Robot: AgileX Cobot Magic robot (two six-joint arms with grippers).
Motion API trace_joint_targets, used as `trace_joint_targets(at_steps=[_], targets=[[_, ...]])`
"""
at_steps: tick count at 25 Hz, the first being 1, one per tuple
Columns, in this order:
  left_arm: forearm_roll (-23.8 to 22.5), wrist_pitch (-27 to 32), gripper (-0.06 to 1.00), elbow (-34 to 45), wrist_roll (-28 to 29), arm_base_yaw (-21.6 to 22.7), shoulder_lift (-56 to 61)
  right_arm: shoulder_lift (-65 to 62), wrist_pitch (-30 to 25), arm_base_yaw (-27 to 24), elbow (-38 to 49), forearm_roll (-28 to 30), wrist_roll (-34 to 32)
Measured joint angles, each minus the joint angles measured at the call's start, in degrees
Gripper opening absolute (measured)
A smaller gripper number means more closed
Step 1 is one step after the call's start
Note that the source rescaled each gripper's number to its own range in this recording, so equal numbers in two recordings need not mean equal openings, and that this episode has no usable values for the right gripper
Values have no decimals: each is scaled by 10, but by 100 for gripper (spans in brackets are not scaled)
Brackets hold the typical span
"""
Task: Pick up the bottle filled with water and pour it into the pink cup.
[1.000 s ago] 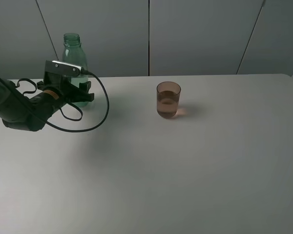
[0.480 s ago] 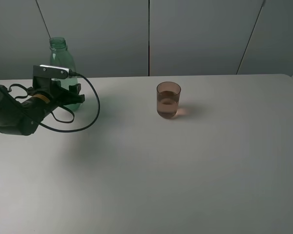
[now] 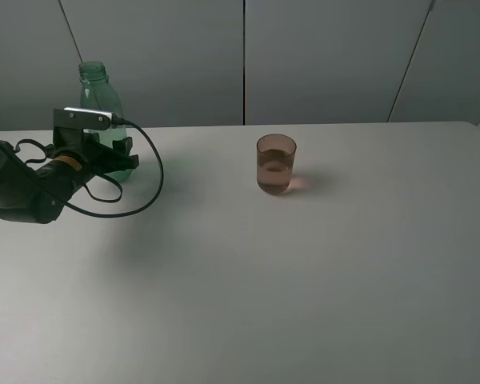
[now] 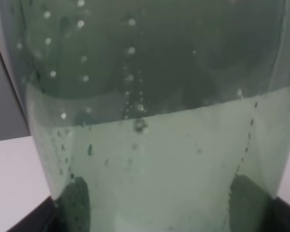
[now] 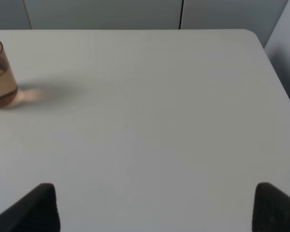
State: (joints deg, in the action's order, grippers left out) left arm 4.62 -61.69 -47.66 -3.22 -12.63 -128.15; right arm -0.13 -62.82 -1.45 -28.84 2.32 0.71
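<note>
The green-tinted bottle (image 3: 98,94) stands upright at the far left back of the table, without a cap. In the left wrist view the bottle (image 4: 150,121) fills the frame, with its water level about halfway up. My left gripper (image 3: 114,157) is shut on the bottle's lower body, and its dark fingers (image 4: 73,203) show on both sides. The pink cup (image 3: 276,163) stands upright near the table's middle back, well to the right of the bottle, with some liquid in it. It also shows in the right wrist view (image 5: 0,72). My right gripper (image 5: 154,208) is open and empty, well apart from the cup.
The white table (image 3: 304,272) has its right edge and rounded far corner in the right wrist view (image 5: 256,36). A black cable (image 3: 148,196) loops from the left wrist onto the table. Grey wall panels (image 3: 328,56) stand behind the table.
My left gripper has carried the bottle leftward, away from the cup, over the last second. It has barely moved in the last half second. The cup has not moved.
</note>
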Motion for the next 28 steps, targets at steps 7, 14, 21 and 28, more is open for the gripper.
trace_joint_targets(at_steps=[7,14,21,28], targets=[[6,49,95,21,0,0,1,0,0,0,0,0,0],[13,91,96,45,0,0,37,0,0,0,0,0,0],[16,105,97,49,-4,0,50,0,0,0,0,0,0],[17,110,97,50,-4,0,50,0,0,0,0,0,0]])
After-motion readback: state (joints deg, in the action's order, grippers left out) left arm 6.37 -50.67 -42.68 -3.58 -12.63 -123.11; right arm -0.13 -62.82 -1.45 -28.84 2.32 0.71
